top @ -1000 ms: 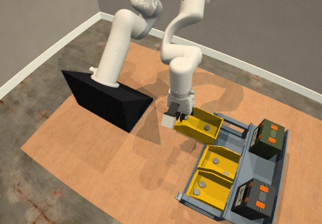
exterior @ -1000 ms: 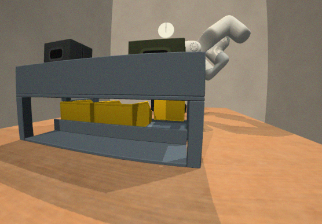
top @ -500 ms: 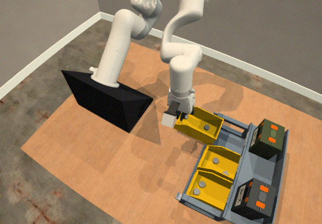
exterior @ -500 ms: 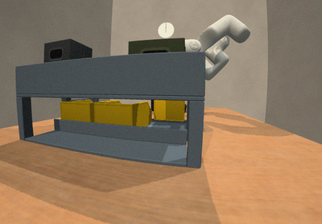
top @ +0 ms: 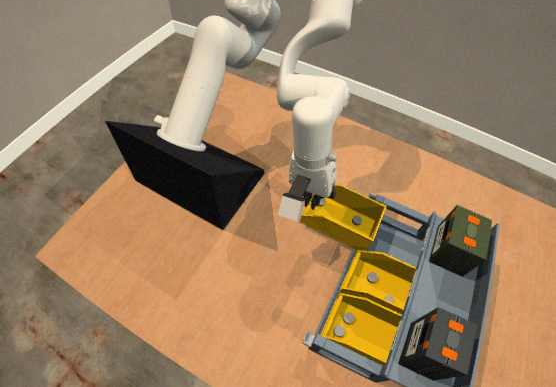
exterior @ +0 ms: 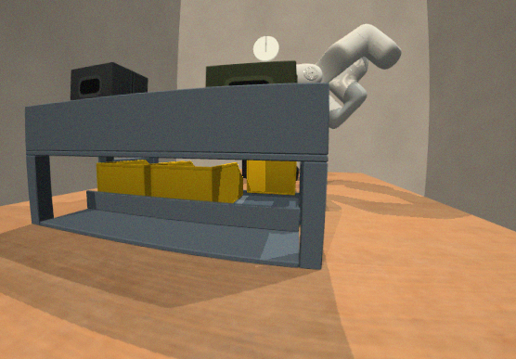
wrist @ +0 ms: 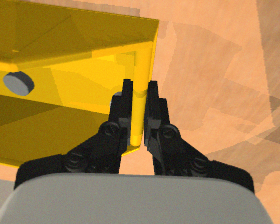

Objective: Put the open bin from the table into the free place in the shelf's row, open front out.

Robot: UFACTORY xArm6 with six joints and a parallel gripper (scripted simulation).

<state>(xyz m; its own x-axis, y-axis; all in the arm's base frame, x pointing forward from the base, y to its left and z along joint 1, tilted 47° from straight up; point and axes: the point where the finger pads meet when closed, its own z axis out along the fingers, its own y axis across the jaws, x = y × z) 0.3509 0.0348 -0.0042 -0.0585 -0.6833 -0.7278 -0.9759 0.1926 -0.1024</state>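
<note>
The shelf (top: 492,249) stood on the tabletop (top: 150,269), two bins in its row and the free place at the near end. The arm (top: 312,119) held the bin (top: 350,219) raised and tilted just before that gap, two parts (top: 357,220) inside. The fingers pinched its front wall. Carry step, I judged; next, level it, lift over the lip, slide under the board.

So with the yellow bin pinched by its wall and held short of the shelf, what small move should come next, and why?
Probably carry the bin farther toward the free slot, keeping it level. The gripper is shut on its wall, two parts lie inside, and its rear sits at the shelf's edge, not yet seated.
</note>
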